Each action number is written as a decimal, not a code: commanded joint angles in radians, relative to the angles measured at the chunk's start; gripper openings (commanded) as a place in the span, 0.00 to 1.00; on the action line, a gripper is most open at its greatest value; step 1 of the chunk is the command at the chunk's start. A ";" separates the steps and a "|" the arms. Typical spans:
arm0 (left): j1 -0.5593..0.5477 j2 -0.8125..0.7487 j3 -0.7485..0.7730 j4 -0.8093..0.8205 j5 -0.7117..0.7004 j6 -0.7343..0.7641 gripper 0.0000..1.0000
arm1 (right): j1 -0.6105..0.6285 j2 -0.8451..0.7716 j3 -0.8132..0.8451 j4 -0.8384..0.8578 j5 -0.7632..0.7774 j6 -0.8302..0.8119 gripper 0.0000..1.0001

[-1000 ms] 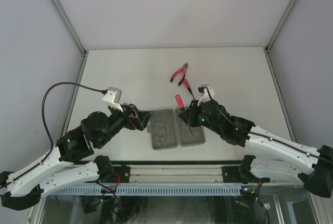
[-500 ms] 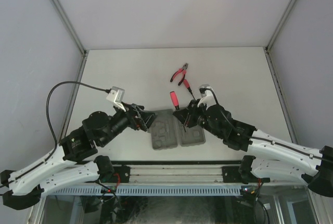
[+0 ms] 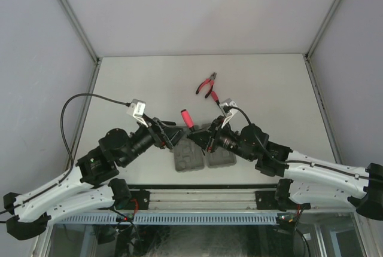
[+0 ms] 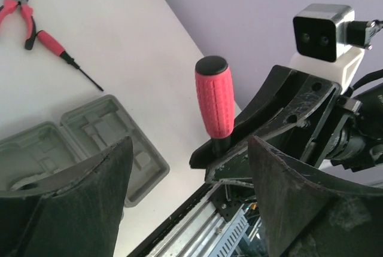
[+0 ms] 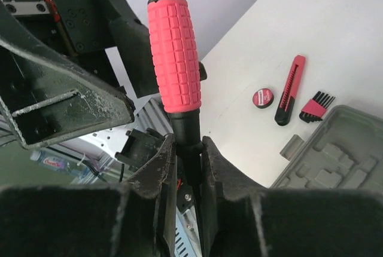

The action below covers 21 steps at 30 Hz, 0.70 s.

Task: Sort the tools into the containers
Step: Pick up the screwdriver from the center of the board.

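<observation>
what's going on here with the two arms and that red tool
The right arm has its jaws shut on the shaft of a red-handled driver, held handle-up near the open grey case. The left arm faces it with jaws open, holding nothing. Pliers and a thin screwdriver lie on the table beyond.

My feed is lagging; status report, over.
Right gripper shut on short red-black driver, handle up. Left gripper open, empty, facing it. Grey case open, close by both; pliers lie beyond.
</observation>
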 commanded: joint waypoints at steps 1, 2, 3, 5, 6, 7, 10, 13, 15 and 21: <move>-0.002 0.002 -0.010 0.107 0.040 -0.040 0.79 | 0.016 -0.005 -0.007 0.105 -0.025 -0.033 0.00; -0.002 0.000 -0.018 0.119 0.043 -0.044 0.78 | 0.017 -0.003 -0.006 0.106 -0.027 -0.032 0.00; -0.001 -0.003 -0.023 0.131 0.044 -0.047 0.78 | 0.019 -0.001 -0.007 0.108 -0.031 -0.030 0.00; -0.002 -0.008 -0.032 0.150 0.046 -0.050 0.77 | 0.021 0.005 -0.007 0.114 -0.039 -0.029 0.00; -0.002 -0.009 -0.033 0.156 0.045 -0.049 0.76 | 0.025 0.007 -0.007 0.116 -0.039 -0.028 0.00; -0.002 -0.009 -0.033 0.159 0.045 -0.048 0.75 | 0.029 0.008 -0.007 0.119 -0.036 -0.029 0.00; -0.001 -0.007 -0.034 0.166 0.047 -0.046 0.71 | 0.036 0.005 -0.018 0.134 -0.030 -0.025 0.00; -0.001 -0.003 -0.034 0.168 0.054 -0.046 0.67 | 0.039 0.005 -0.019 0.136 -0.028 -0.024 0.00; -0.003 -0.003 -0.034 0.170 0.054 -0.046 0.65 | 0.040 0.004 -0.020 0.133 -0.025 -0.023 0.00; -0.002 -0.002 -0.038 0.176 0.056 -0.045 0.50 | 0.042 0.004 -0.019 0.124 -0.024 -0.022 0.00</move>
